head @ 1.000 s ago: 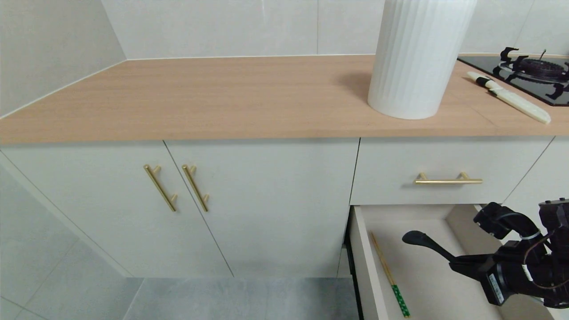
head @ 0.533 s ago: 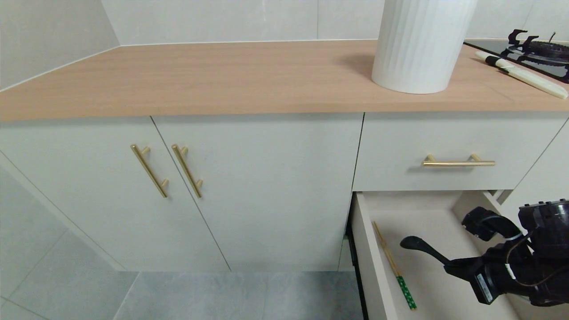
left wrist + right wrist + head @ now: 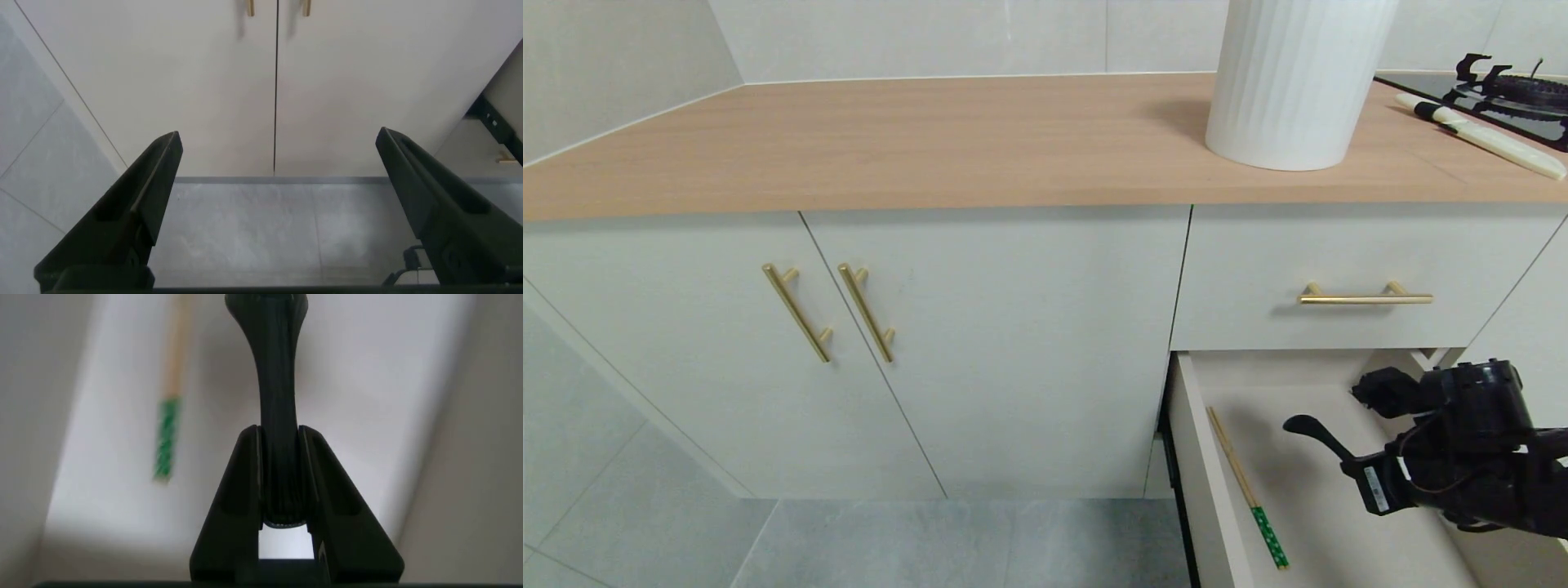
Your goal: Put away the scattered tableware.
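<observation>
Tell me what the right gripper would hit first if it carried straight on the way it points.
Probably the floor of the open drawer: the black spoon in the right gripper leads, aimed beside the chopsticks, not at them. Depth is unclear.

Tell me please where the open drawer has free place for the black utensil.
The open drawer is bare from the chopsticks, lying by its left wall, across to its right wall, under the right gripper holding the black utensil. Crowded only along that left wall.
</observation>
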